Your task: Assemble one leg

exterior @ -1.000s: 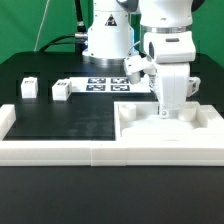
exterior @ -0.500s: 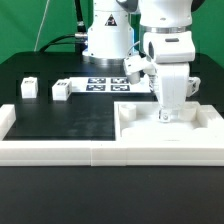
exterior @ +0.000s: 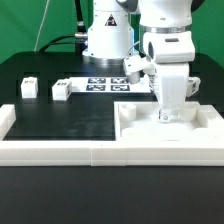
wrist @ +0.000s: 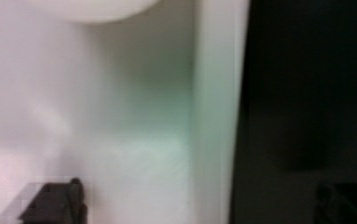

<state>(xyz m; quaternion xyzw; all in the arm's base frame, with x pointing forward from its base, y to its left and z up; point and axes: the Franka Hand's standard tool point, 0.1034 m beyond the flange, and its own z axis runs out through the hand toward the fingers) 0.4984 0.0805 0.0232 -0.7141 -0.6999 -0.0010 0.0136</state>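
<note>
Two small white leg blocks with black-and-white tags stand on the black table at the exterior view's left, far from my gripper. My gripper hangs straight down at the exterior view's right, its tips low over the large flat white panel. In the wrist view the gripper is open, with the dark fingertips wide apart. A blurred white surface and a black area fill the space between them. Nothing is held.
The marker board lies at the back centre in front of the robot base. A white raised rim runs along the front of the black table. Another small white block shows just beyond the gripper.
</note>
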